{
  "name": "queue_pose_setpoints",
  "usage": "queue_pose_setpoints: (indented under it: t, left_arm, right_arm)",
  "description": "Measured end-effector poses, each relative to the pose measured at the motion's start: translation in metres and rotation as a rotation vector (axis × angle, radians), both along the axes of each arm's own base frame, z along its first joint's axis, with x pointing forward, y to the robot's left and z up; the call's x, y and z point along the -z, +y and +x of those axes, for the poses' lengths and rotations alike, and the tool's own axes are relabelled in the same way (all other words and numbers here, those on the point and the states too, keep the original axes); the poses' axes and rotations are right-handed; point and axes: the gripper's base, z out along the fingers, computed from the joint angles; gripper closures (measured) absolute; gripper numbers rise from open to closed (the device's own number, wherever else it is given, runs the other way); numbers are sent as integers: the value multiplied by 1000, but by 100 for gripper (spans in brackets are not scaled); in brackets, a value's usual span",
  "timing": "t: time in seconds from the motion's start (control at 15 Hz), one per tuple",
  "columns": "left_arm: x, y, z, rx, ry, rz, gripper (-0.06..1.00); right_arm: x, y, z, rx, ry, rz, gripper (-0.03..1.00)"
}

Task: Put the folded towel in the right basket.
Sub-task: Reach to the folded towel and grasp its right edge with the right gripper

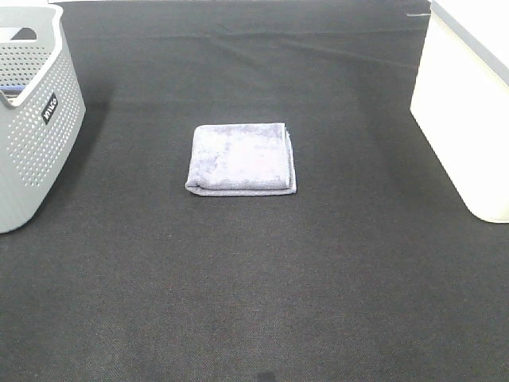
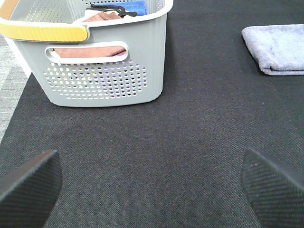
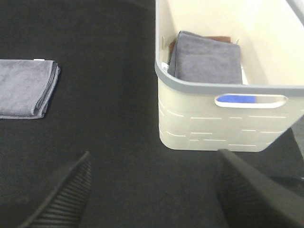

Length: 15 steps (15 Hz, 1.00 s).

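The folded towel (image 1: 241, 159) lies flat on the black mat (image 1: 254, 302), about midway between the grey basket (image 1: 32, 119) and the cream right basket (image 1: 465, 103) and touching neither. Its slightly longer axis runs left to right, with its layered edges facing the right basket. The left gripper (image 2: 152, 185) hangs spread wide and the right gripper (image 3: 156, 194) part open above the mat, holding nothing.

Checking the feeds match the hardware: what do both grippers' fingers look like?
The left gripper has two black, blunt fingers with a fine cross-hatched texture. The right gripper has two dark fingers, one visibly ribbed. No cables or markings show.
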Motion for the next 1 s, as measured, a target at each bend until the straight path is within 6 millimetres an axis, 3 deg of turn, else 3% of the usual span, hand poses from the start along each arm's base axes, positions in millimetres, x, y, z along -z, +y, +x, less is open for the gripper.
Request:
queue_pose_setpoints:
  t: [0.27,0.6,0.8,1.0]
  left_arm:
    - [0,0,0,0,0,0,-3]
    - [0,0,0,0,0,0,-3]
    - [0,0,0,0,0,0,-3]
    - [0,0,0,0,0,0,-3]
  right_arm:
    - [-21,1,86,-10,155,13,28]
    - [-32,6,191,-51,362,70,28]
    - [-27,11,235,-80,440,122,28]
    - [-17,23,264,-116,473,105,28]
